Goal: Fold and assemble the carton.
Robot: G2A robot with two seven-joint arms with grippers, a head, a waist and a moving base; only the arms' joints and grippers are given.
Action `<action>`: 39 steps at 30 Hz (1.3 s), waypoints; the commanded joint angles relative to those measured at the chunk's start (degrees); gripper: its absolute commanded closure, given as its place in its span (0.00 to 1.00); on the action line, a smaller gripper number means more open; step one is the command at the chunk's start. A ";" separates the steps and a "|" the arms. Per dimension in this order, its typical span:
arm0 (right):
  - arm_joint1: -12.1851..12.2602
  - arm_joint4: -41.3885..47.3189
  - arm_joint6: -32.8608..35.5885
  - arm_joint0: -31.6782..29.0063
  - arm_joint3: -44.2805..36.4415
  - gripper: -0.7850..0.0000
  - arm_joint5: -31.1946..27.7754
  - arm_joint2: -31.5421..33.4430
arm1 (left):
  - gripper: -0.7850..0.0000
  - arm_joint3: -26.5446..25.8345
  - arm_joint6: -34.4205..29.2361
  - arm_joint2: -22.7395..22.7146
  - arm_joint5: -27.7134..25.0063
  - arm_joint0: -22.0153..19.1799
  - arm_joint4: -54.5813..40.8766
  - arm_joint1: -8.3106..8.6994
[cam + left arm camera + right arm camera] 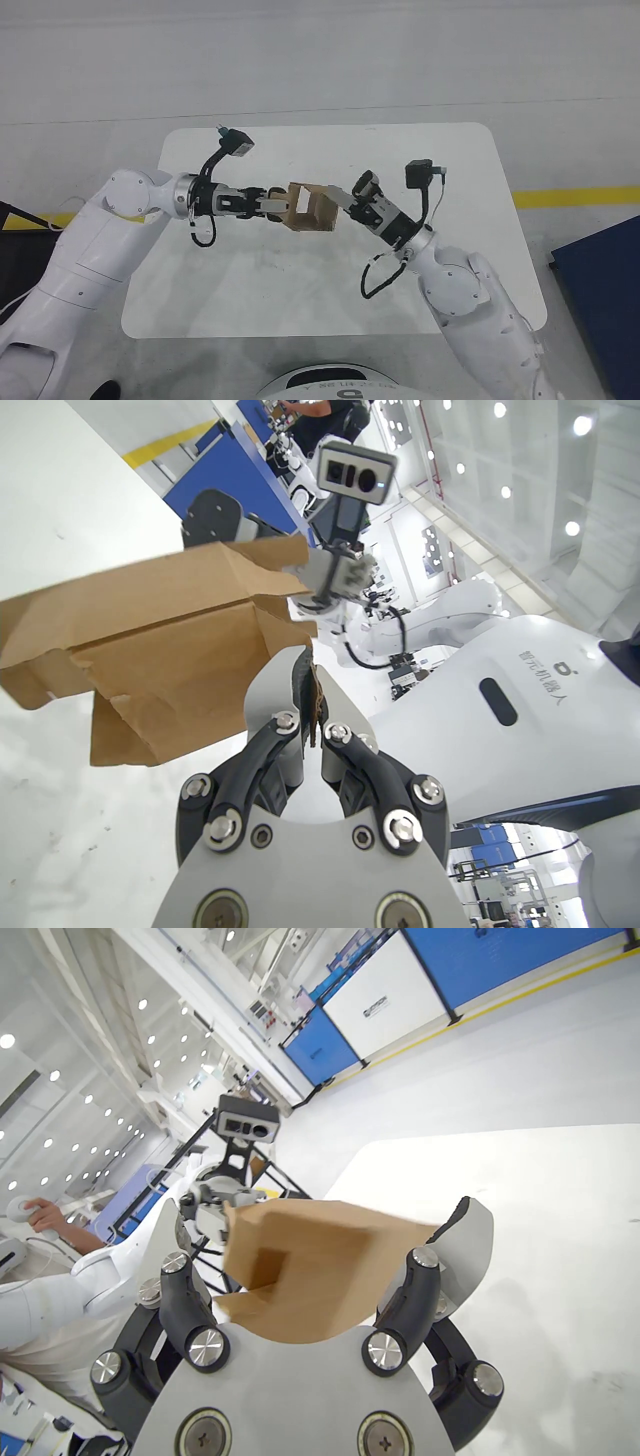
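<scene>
Cardboard edge pinched in my left gripper point(311, 685), left of table point(470, 180) centre. Carton point(312, 207) hung mid-air over centre, part-formed, flaps loose; no print readable on it. My right gripper point(343, 199) sat spread, straddling carton's right end. Judged step: squaring body, folding flaps. Next move called for right jaws closing on one flap, pressing inward.

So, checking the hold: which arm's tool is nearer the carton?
Left. The left tool is shut on a flap of the carton; the right tool sits open around the carton's opposite end.
</scene>
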 commanded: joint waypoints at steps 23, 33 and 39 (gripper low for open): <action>1.12 2.26 3.00 -6.76 -2.86 0.00 -5.32 3.82 | 1.00 8.67 -14.64 -4.79 14.67 1.06 -16.61 -8.57; 1.19 1.94 5.51 -3.59 -2.05 0.00 -3.26 2.47 | 1.00 9.15 -14.64 -6.13 14.67 1.24 -13.87 -10.48; 1.40 -1.55 8.97 -1.96 -2.11 0.00 -2.06 1.09 | 1.00 9.56 -14.64 -6.33 14.68 1.34 -12.79 -10.95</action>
